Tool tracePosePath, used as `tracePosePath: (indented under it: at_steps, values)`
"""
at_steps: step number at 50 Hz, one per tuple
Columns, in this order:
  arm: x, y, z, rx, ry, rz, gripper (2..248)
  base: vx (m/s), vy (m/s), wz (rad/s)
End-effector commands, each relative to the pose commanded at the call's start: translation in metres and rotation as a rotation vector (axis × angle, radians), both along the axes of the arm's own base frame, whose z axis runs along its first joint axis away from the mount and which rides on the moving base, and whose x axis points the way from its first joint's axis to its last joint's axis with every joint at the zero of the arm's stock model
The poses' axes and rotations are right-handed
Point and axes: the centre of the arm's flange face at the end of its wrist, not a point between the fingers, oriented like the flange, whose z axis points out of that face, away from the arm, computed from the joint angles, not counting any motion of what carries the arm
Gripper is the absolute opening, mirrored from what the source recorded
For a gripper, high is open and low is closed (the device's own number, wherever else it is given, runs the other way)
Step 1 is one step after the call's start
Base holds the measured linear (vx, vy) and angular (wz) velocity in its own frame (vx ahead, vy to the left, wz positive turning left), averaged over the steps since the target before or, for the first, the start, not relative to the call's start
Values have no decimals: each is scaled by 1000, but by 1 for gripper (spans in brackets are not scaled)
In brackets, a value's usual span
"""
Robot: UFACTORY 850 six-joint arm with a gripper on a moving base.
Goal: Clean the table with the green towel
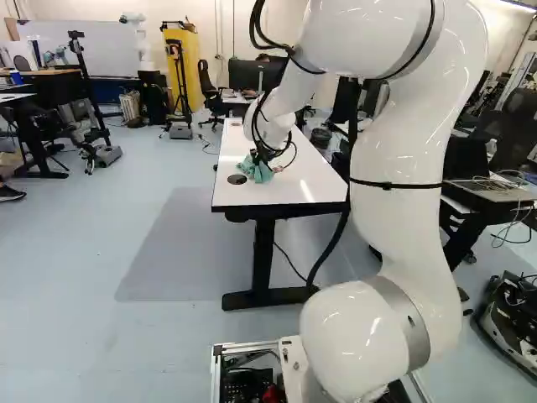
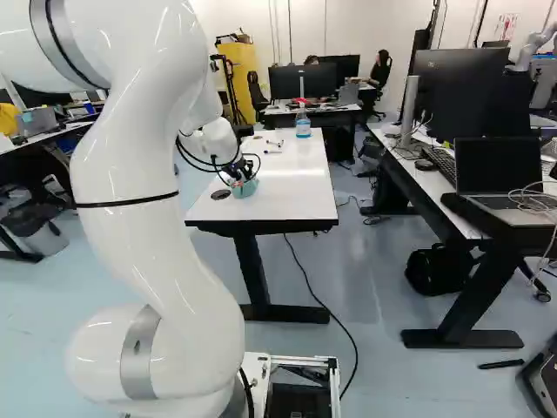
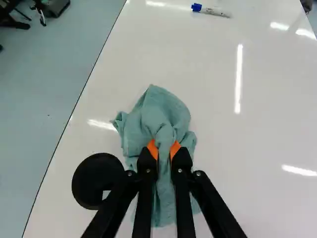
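Holds a crumpled, soft green cloth towel (image 3: 157,116) in the black two-fingered pincer (image 2: 241,177), closed on a gathered fold, with the orange pads (image 3: 152,148) pressing it from both sides. Bunches the towel into a rounded heap ahead of the pads and trails the rest back beneath the fingers. Rests the towel on the glossy white, black-edged surface (image 3: 208,148), toward the end nearer the base, just beside a round black disc (image 3: 89,181) set flush in the top. Reaches out over that end with the thick, glossy white arm (image 1: 394,235), angled down to the cloth.

Ahead of the towel in the wrist view, well apart from it, shows a slim white marker with a blue cap (image 3: 213,10), lying flat. In the right base view, stands a clear plastic bottle with a blue label (image 2: 303,124) upright toward the far end of the same surface. At the right of that view, carries an open black laptop (image 2: 499,170) and a large dark monitor (image 2: 457,91) on a second white surface (image 2: 418,178).
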Motion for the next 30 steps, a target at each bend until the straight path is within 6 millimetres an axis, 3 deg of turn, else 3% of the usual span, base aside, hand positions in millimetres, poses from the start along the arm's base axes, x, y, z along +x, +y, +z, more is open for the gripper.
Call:
tracePosePath:
  at_steps: [21,30]
  values:
    - [0,0,0,0,0,0,46,0,0,0]
    - [10,2,-1,1,-6,2,46,0,0,0]
